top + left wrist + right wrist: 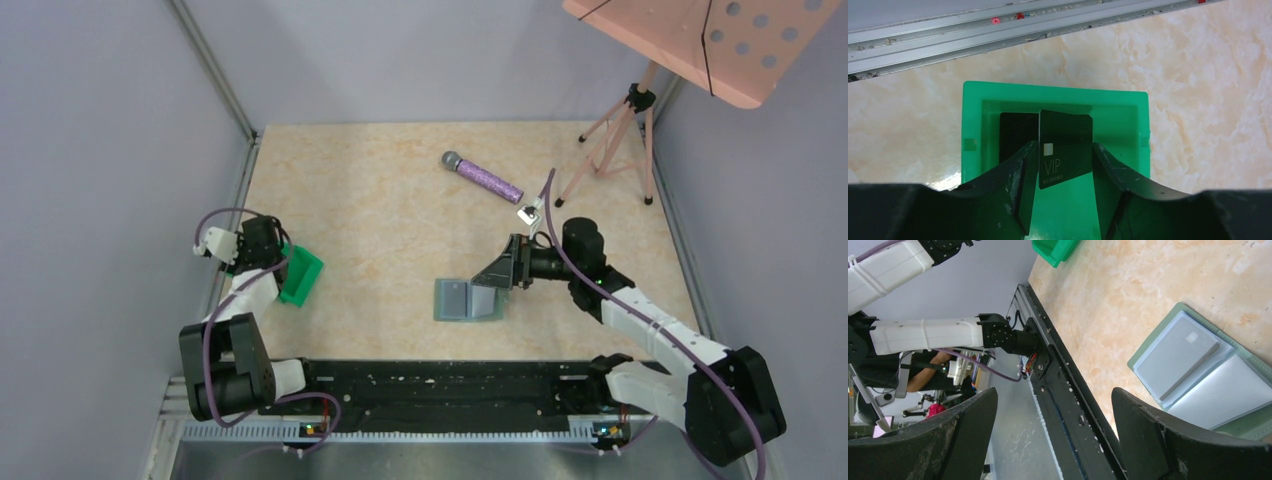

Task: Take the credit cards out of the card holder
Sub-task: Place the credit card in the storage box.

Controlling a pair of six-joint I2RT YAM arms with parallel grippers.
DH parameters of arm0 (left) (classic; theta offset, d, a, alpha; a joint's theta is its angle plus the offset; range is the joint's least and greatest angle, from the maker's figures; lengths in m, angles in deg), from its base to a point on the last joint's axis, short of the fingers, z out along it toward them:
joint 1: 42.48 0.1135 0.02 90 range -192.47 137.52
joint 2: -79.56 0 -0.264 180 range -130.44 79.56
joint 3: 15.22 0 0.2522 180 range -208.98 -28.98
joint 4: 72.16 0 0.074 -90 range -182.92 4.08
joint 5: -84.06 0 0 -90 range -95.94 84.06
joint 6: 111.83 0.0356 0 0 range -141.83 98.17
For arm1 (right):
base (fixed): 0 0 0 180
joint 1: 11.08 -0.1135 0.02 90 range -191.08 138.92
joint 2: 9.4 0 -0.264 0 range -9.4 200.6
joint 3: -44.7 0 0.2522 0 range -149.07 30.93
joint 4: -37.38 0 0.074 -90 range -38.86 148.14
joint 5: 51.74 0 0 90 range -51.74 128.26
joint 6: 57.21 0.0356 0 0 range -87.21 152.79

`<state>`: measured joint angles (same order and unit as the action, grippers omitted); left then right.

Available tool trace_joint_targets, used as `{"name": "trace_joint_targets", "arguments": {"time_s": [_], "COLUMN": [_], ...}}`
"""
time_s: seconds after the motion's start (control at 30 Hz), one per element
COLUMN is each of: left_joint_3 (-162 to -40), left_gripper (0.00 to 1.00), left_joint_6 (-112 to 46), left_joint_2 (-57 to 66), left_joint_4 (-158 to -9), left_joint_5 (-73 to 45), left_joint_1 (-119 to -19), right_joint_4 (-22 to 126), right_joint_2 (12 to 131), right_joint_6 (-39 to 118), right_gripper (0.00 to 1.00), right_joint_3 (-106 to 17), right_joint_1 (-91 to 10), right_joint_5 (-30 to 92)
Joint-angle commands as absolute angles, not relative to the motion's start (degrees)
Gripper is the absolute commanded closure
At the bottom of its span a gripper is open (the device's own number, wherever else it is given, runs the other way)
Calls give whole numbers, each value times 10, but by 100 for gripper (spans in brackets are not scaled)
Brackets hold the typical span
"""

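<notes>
Only the left wrist view showed a credit card (1065, 150) inside the left tool (1063, 146), grip unclear; the right tool (1054, 390) gaped wide.

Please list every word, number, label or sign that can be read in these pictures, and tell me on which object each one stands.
"VIP": pale letters on the front dark card, which stands over the green tray.
A smaller line is printed just under it: too small to read.
Second dark card, card holder, purple microphone: no readable text.
</notes>
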<state>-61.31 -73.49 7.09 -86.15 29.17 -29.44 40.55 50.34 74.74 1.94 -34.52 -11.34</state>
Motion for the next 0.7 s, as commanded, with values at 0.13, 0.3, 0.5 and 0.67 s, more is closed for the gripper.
{"name": "trace_joint_targets", "arguments": {"time_s": [0.13, 0.3, 0.5, 0.67], "left_joint_3": [-677, -689, -728, -818], "left_gripper": [49, 48, 43, 44], "left_joint_6": [-765, -780, -773, -684], "left_joint_2": [84, 104, 117, 103], "left_joint_4": [-957, -985, -1048, -1132], "left_joint_5": [297, 301, 304, 214], "left_joint_1": [-291, -291, -291, -292], "right_joint_4": [408, 438, 473, 509], "right_joint_2": [488, 486, 479, 483], "right_joint_6": [734, 732, 723, 721], "right_gripper": [16, 16, 17, 18], "right_joint_3": [-11, -16, -25, -40], "right_joint_1": [-340, -341, -341, -340], "right_joint_5": [-117, -110, -101, -77]}}
